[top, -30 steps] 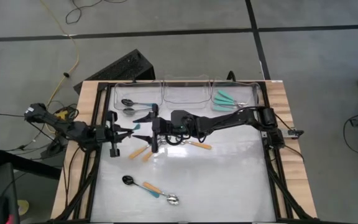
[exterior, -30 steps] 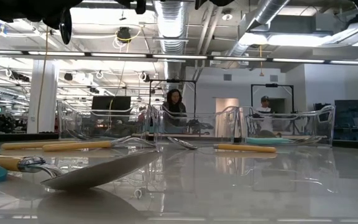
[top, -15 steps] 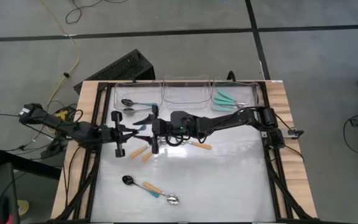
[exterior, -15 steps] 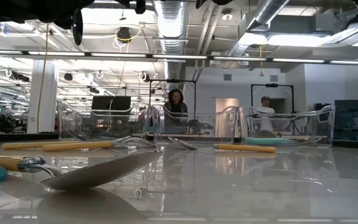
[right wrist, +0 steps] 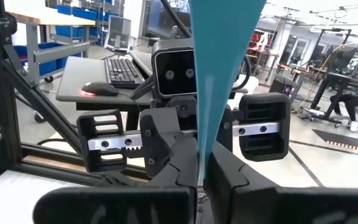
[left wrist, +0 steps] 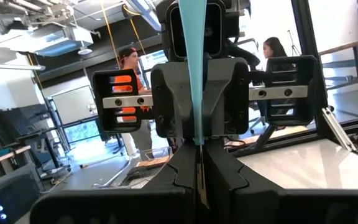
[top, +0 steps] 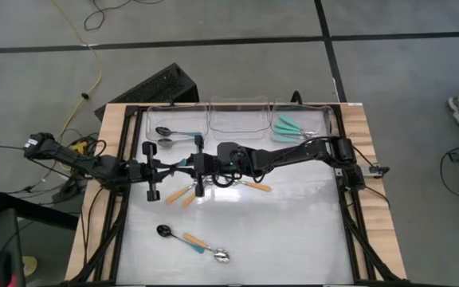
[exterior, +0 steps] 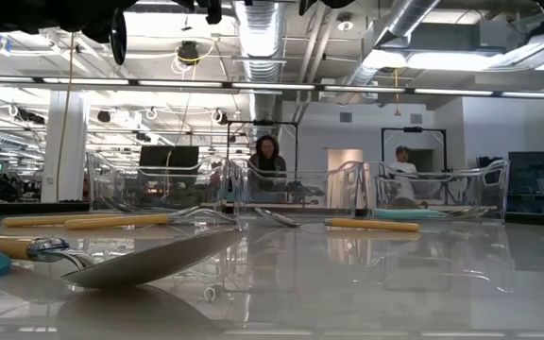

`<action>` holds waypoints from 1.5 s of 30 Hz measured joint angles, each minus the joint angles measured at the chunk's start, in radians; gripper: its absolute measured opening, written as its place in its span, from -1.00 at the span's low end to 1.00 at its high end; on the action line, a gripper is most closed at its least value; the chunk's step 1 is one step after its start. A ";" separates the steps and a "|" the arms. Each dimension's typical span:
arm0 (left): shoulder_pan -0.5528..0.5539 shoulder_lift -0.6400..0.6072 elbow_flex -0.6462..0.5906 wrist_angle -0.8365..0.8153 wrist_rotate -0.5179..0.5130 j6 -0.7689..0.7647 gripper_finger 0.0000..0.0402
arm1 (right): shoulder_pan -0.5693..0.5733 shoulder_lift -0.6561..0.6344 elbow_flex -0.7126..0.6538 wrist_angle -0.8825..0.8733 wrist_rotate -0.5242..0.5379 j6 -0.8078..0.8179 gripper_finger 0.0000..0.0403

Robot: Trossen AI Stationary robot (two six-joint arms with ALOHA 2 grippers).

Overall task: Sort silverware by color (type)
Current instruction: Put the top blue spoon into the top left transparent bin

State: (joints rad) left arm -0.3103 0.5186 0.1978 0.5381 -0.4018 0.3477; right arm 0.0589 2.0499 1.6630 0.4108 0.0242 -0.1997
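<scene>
Watching what looks like a mid-air handoff here. The left gripper (top: 168, 165) and right gripper (top: 188, 163) sit nose to nose over the left-centre of the table, and both are clamped shut on the same teal spoon (top: 179, 163). Both wrist views show it: the thin teal handle runs straight out of one set of closed fingers into the other.

If I were calling it, the left should let go first and only then should either arm move. Pulling while both still pinch would bend or flick the spoon. The right has it by a slim handle, so keep the wrist steady and the swing slow so it doesn't pivot in the grip. Then carry it over the left bin's wall before lowering, and don't drag it across the rim.

There are three clear bins along the far edge:
- The left bin (top: 174, 108) has two dark-bowled spoons (top: 166, 137).
- The middle bin (top: 237, 102) looks empty from above.
- The right bin (top: 309, 108) has a few teal ones (top: 287, 126).

Orange-handled spoons (top: 178, 194) are loose under the arms, and one more (top: 194, 241) lies near the front edge — nothing orange is binned yet.
</scene>
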 joint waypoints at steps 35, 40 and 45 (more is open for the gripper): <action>0.000 0.000 0.000 -0.195 -0.397 0.002 0.22 | -0.099 0.000 0.000 -0.099 0.126 0.137 -0.83; 0.000 0.000 0.000 -0.251 -0.410 -0.018 0.22 | -0.183 0.000 0.000 -0.125 0.136 0.182 -0.83; 0.000 0.000 0.000 -0.260 -0.407 -0.032 0.22 | -0.264 -0.001 0.000 -0.177 0.132 0.200 -0.83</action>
State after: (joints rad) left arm -0.3107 0.5187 0.1980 0.2779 -0.8091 0.3157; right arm -0.2054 2.0487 1.6634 0.2333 0.1565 -0.0002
